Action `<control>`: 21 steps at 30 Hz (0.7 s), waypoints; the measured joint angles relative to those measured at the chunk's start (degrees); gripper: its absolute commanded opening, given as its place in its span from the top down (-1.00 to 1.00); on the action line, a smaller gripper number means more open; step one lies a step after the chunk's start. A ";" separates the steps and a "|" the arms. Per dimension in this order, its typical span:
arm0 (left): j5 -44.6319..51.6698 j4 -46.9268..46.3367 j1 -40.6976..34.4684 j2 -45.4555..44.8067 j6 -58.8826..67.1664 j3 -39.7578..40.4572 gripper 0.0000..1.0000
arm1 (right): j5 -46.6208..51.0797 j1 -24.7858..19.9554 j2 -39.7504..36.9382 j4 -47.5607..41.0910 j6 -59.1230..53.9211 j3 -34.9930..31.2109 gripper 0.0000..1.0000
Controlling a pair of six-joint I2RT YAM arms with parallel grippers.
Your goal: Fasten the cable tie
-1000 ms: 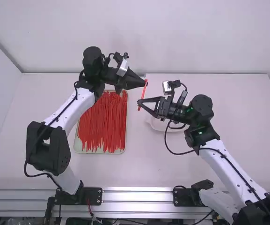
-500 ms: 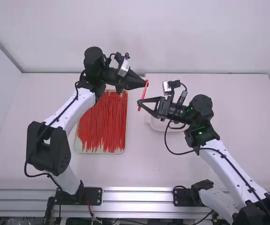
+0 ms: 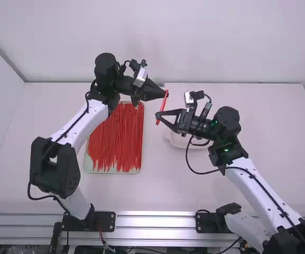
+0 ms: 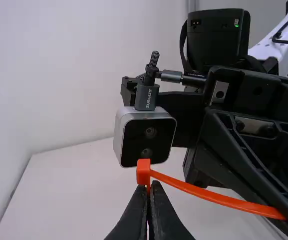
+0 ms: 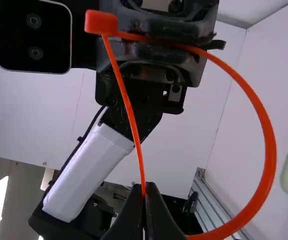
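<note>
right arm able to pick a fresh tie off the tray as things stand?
Likely not. The right pincer is shut on the tail of the cable tie, and the left pincer is shut on its head. The path to the tray looks open, but it must let go first.

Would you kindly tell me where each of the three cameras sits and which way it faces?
High view: above and behind the arms, looking forward and down at the table; both arms show, left gripper and right gripper both on the tie.
Left wrist view: on the left wrist, facing the right gripper and right camera; own fingers pinch the tie.
Right wrist view: on the right wrist, facing the left gripper and left camera; own fingers pinch the tie.
Shared: both wrist views show the tie.
</note>
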 measured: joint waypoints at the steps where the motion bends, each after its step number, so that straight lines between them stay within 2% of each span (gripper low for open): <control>1: -0.02 -0.02 0.00 0.00 -0.02 0.02 0.96 | 0.04 0.00 0.00 0.07 0.00 0.00 1.00; 14: -0.02 -0.68 0.00 0.02 -0.02 0.02 0.96 | 0.17 0.00 0.00 4.13 1.33 0.00 1.00; 21: -0.07 -1.18 -0.02 0.02 0.02 0.00 0.96 | -0.02 -1.70 -0.02 4.33 1.79 0.00 1.00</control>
